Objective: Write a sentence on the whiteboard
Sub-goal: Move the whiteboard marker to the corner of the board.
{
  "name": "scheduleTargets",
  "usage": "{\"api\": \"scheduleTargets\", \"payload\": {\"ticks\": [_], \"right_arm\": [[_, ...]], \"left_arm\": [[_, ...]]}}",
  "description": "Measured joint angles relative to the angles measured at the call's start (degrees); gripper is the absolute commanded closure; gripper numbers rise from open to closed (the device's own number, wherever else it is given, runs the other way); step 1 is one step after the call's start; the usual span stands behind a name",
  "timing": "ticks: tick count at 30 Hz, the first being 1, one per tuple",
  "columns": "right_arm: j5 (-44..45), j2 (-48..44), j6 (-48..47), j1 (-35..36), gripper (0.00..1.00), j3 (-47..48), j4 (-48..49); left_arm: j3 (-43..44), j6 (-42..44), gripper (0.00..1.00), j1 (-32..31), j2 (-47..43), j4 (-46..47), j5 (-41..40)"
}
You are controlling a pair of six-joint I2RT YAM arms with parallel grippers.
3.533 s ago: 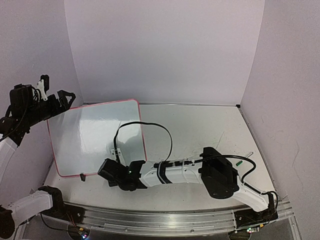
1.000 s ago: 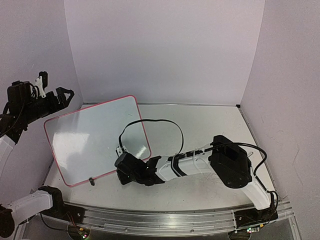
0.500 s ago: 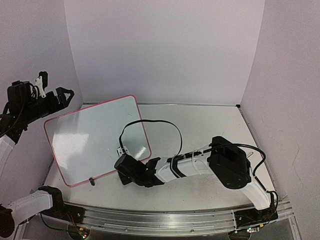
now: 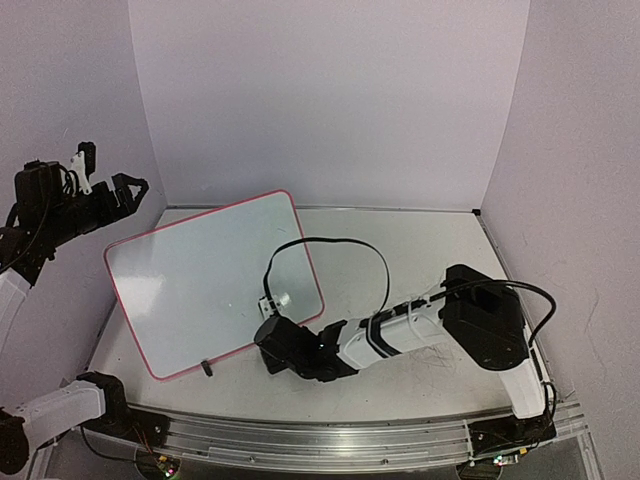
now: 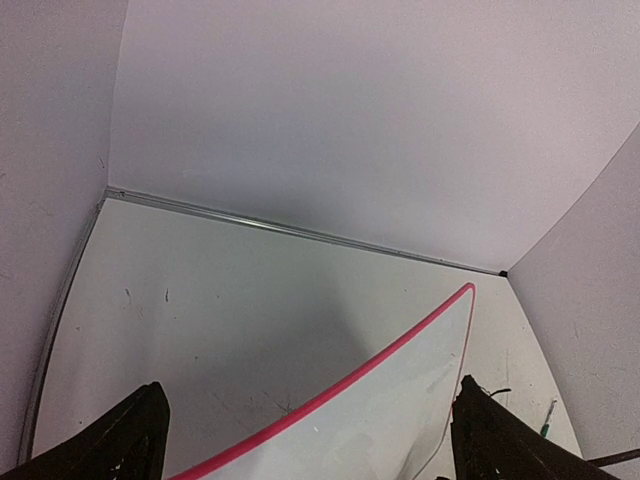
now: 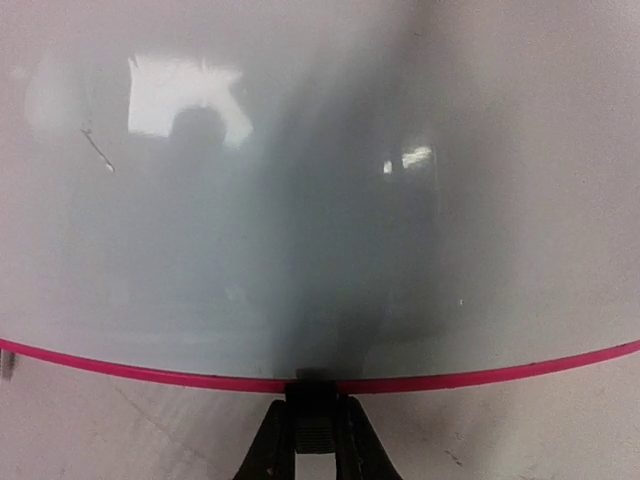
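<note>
One whiteboard is seen on the worktop, left of centre and turned askew, with one black clip foot made out on its near edge. The right hand is pressed shut upon that near edge, the pink-red frame being pinched between its two fingers. The left hand is held raised at the left, apart from the board, its two fingers spread wide. One black cable is looped above the right arm.

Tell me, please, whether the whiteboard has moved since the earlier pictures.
Yes. The whiteboard has slid rightward, away from the left wall, with the right hand clamped on its near edge.
</note>
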Motion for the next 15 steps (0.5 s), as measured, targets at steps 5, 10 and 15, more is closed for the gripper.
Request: {"api": "scheduleTargets", "payload": {"ticks": [5, 10, 15], "right_arm": [[1.3, -8.7, 0.9, -2.4, 1.00, -12.7, 2.1], [3.4, -18.3, 3.2, -5.4, 1.00, -26.1, 5.3], [6.1, -26.4, 6.1, -8.8, 1.00, -37.9, 6.9]], "left_arm": [[0.6, 0.0, 0.00, 0.0, 0.7, 0.1, 0.0], [0.6, 0.0, 0.01, 0.0, 2.1, 0.1, 0.1], [0.6, -0.1, 0.01, 0.0, 3.6, 0.1, 0.9]]}}
